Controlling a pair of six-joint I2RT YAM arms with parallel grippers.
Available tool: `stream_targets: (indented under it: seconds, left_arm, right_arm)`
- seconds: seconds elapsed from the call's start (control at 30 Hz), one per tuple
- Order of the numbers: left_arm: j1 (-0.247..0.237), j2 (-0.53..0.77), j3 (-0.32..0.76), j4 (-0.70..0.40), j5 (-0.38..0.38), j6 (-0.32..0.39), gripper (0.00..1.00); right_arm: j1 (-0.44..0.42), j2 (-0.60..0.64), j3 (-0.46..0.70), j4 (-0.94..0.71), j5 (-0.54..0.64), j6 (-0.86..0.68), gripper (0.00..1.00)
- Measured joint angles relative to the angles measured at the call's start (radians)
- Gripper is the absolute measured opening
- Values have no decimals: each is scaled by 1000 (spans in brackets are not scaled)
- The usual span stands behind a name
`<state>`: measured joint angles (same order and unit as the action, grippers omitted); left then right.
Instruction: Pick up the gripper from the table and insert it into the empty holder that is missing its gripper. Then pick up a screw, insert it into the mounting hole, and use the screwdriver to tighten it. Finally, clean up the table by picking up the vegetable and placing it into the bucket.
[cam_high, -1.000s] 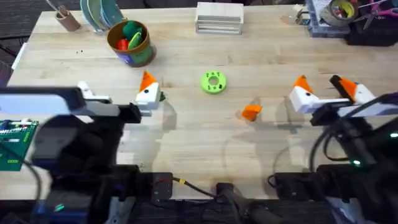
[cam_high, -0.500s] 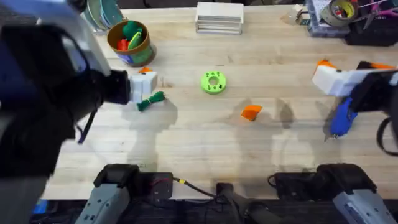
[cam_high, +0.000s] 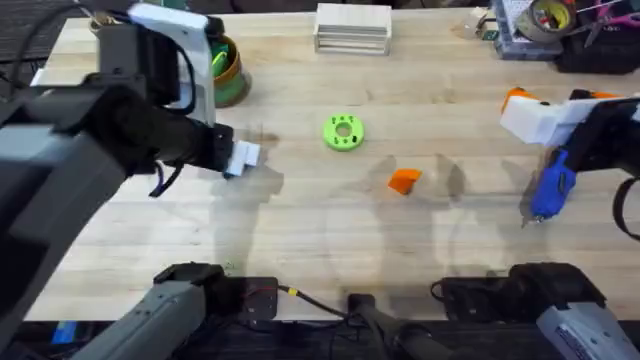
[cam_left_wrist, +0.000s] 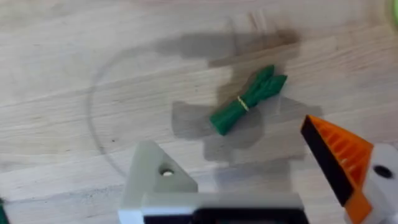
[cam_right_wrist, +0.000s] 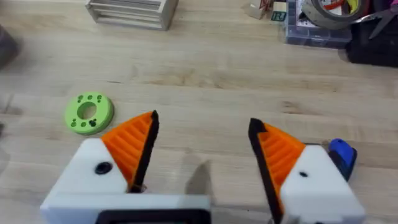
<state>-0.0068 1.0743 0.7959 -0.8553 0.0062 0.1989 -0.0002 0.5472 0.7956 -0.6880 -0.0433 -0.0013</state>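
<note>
Even, bright light falls from above on the pale wooden table, with no hard glare. Soft doubled grey shadows lie near the orange wedge and under the vegetable. The left arm, raised close under the overhead camera, looks large, dark and smeared. Both wrist views are soft, their near white finger mounts blurred

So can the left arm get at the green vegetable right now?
Probably yes. The left gripper hangs open just above the vegetable, which lies alone on bare table. One finger mount lacks its orange pad, so the grip may be weak.
</note>
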Motion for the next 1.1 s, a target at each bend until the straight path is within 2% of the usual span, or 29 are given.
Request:
stream_targets:
  seconds: [0.27,0.3,0.33,0.5,0.53,0.57,0.7,0.87,0.9,0.93,1.07,1.1]
  left_arm:
    - [0,180,0,64,26,3,993]
    - [0,201,0,64,36,2,954]
    - [0,215,0,64,44,2,873]
    - [0,257,0,85,88,5,79]
    - [0,255,0,85,90,7,25]
    - [0,252,0,85,96,7,12]
    - [0,208,0,79,106,7,14]
    - [0,62,12,39,113,7,19]
    - [0,28,21,32,116,10,109]
    - [0,-3,29,29,122,10,249]
    - [0,-147,74,39,137,10,884]
    - [0,-179,81,50,140,4,922]
  right_arm:
    - [0,0,0,0,-3,0,947]
    - [0,0,0,0,-3,0,946]
    - [0,0,0,0,-3,0,946]
    - [0,0,0,-1,-3,0,945]
    - [0,0,0,-2,-3,0,945]
    - [0,0,0,-2,-3,0,945]
    - [0,0,0,-2,-3,0,945]
    - [0,0,0,-2,-3,0,946]
    - [0,0,0,-2,-3,0,945]
    - [0,0,0,-2,-3,0,947]
    - [0,0,0,-2,-3,0,947]
    - [0,0,0,-2,-3,0,947]
